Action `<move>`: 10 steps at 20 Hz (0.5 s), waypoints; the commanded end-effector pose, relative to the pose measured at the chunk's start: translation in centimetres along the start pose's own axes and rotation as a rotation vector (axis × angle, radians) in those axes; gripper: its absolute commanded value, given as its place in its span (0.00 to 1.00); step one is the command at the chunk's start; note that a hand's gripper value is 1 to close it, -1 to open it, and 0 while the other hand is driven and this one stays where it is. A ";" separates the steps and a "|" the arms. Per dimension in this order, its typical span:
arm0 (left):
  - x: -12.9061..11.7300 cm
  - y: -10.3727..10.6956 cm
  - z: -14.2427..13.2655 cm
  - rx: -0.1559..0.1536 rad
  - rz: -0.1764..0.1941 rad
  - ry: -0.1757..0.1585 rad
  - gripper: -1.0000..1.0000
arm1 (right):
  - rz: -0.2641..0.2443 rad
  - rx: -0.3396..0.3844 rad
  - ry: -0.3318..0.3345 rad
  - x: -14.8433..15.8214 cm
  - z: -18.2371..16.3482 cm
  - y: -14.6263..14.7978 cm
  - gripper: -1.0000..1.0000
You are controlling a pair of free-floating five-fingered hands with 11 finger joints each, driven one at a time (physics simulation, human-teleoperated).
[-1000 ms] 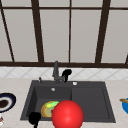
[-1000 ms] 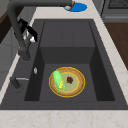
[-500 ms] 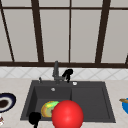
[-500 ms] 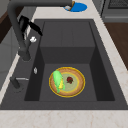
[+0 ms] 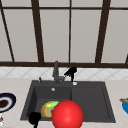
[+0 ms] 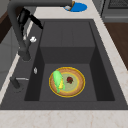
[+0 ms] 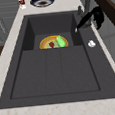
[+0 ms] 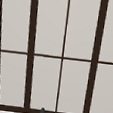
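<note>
Right hand (image 5: 70,72) at frame center, beside the faucet (image 5: 56,72), fingers straight and relaxed, holding nothing. Left hand (image 5: 34,118) low at lower left, fingers' state impossible to tell. Plate (image 6: 67,81) with corn (image 6: 58,80) in the left basin of the sink (image 6: 67,32).

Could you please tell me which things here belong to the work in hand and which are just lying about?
In hand: right hand, fingers straight, close beside the faucet.
Lying about: plate with corn cob in the basin; dark bowl, left counter; blue dish, right counter; red ball at the front; left hand beside it.
</note>
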State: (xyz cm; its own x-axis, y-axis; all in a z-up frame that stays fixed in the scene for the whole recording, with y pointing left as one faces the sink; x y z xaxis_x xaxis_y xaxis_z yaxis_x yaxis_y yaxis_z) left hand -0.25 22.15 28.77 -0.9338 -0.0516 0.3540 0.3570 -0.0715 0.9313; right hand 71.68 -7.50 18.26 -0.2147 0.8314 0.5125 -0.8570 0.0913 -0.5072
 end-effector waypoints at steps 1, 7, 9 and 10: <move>0.0 0.0 0.0 0.000 0.000 0.000 0.50 | 0.022 -0.053 0.007 -0.3 1.9 0.1 0.00; 0.0 0.0 0.0 0.000 0.000 0.000 0.50 | 0.090 -0.138 0.043 -0.9 4.6 2.3 0.00; 0.0 0.0 0.0 0.000 0.000 0.000 0.50 | 0.103 -0.171 0.060 -1.0 5.2 3.1 0.00; 0.0 0.0 0.0 0.000 0.000 0.000 0.50 | 0.110 -0.190 0.078 -0.8 5.4 3.5 0.00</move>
State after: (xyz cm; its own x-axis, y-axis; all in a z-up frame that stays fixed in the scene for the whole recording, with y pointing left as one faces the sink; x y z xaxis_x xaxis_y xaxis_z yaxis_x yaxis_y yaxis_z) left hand -0.25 22.15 28.77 -0.9338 -0.0516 0.3540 0.3570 -0.0715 0.9313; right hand 67.77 -10.46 19.83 -0.2642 0.8519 0.4522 -0.7672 0.0985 -0.6339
